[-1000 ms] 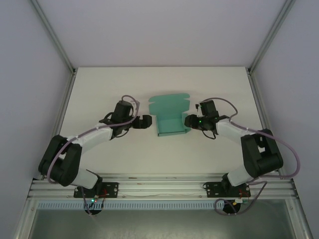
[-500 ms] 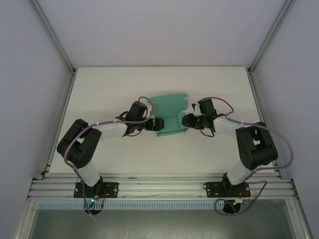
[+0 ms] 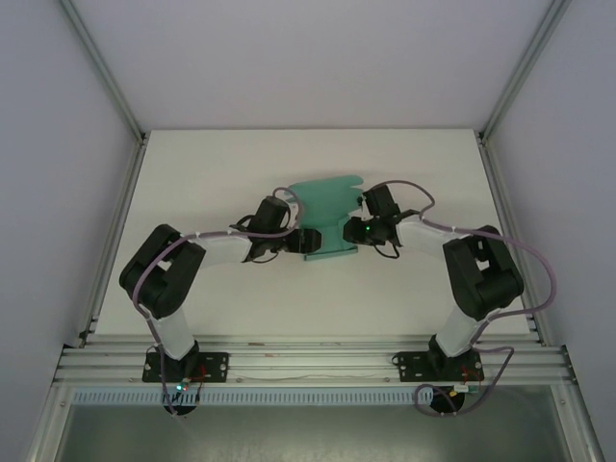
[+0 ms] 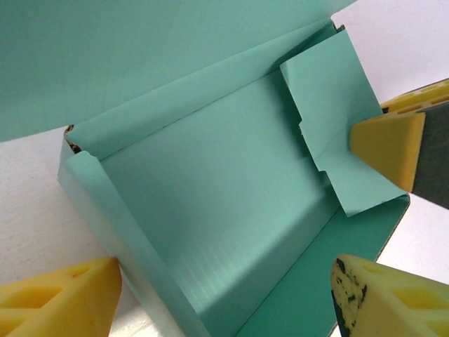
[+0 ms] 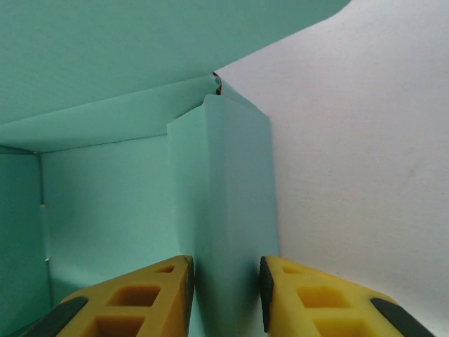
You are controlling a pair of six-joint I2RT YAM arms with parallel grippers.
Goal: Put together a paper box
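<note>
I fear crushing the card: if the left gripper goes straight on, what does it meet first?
Most likely the inside of the paper box, probably its floor: the left gripper points into the open box, though depth is unclear.

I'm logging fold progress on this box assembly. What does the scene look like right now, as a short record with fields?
paper box: teal, partly folded, top open
place: middle of the table
left gripper: open, at the box's left side
right gripper: closed on the box's right wall
</note>
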